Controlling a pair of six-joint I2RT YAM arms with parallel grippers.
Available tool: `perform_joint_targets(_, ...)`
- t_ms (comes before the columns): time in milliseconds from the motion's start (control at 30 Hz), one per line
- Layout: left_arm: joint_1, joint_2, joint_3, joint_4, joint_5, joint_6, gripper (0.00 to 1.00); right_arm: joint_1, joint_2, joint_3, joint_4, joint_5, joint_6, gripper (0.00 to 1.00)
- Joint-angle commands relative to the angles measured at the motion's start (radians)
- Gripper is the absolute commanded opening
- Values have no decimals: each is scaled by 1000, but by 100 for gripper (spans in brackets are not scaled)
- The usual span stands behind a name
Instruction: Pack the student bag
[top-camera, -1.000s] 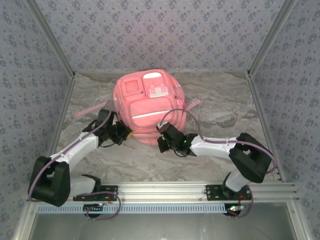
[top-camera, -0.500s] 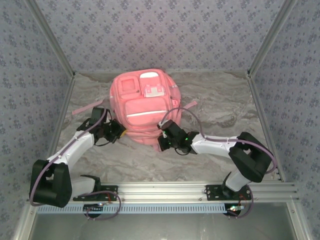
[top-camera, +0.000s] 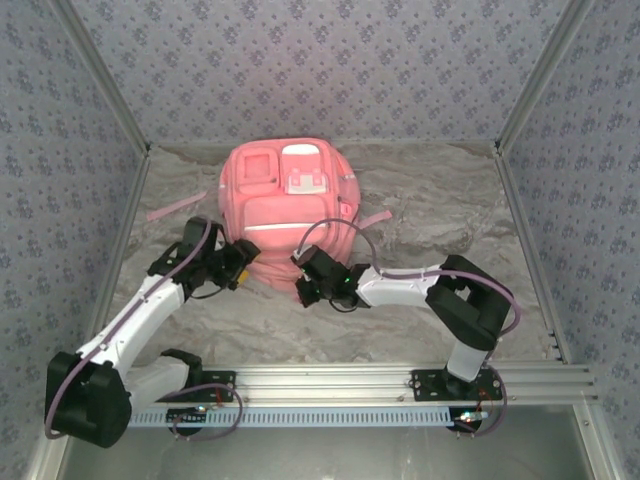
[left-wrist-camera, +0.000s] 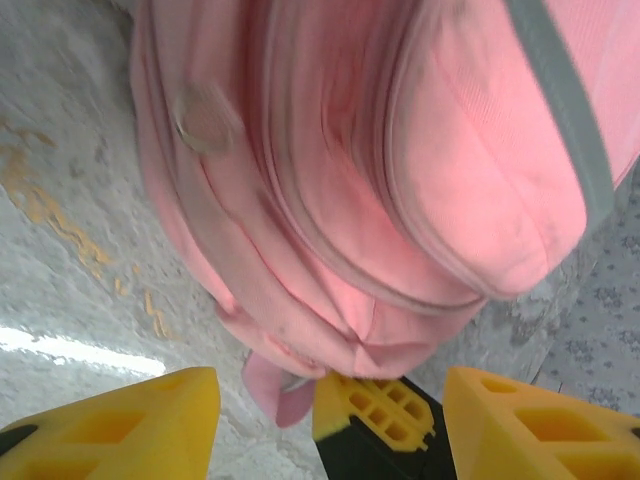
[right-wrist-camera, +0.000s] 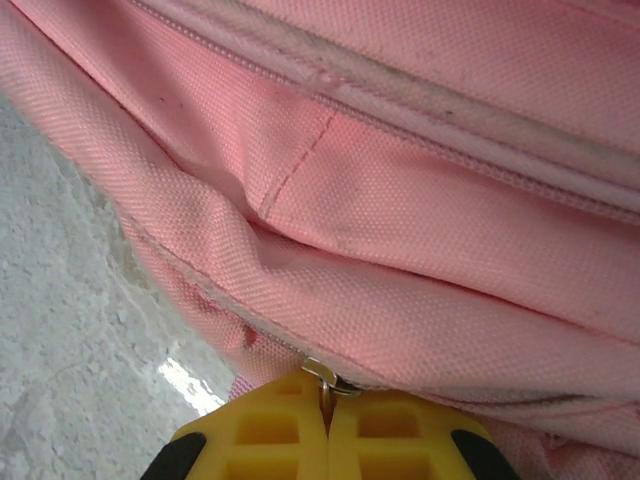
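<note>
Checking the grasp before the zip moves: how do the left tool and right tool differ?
The left tool is open, holding nothing; the right tool is shut on a zipper pull. The left tool sits beside the near left corner of the student bag; the right tool is at its near edge, more central. Both have yellow fingers and point toward the bag.

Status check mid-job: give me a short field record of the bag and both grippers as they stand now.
bag: student bag lies on the table, front pockets facing up
left gripper: open, by the bag's lower left side, holding nothing
right gripper: shut on the zipper pull at the bag's near edge
loose items: none seen on the table
</note>
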Motion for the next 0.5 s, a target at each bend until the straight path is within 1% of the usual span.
perform_joint_targets(0,-24,47,-18,32,-17,-75,60,10,53,35,-16,-6,11,0)
perform_joint_targets(133,-56,119,-2,70,-31,-77,58,13,70,59,-11,-14,11,0)
perform_joint_targets(267,-63,184,-11,110,-29,-80,53,12,72,58,0,-19,28,0)
perform_joint_targets(333,-62,210,-19,126,-41,-73,48,13,72,57,2,-16,28,0)
perform_joint_targets(433,-56,238,-26,145,-53,-61,34,14,63,46,-2,-8,28,0)
perform_joint_targets(467,-52,242,-28,148,-59,-60,28,14,57,41,-9,-2,30,0)
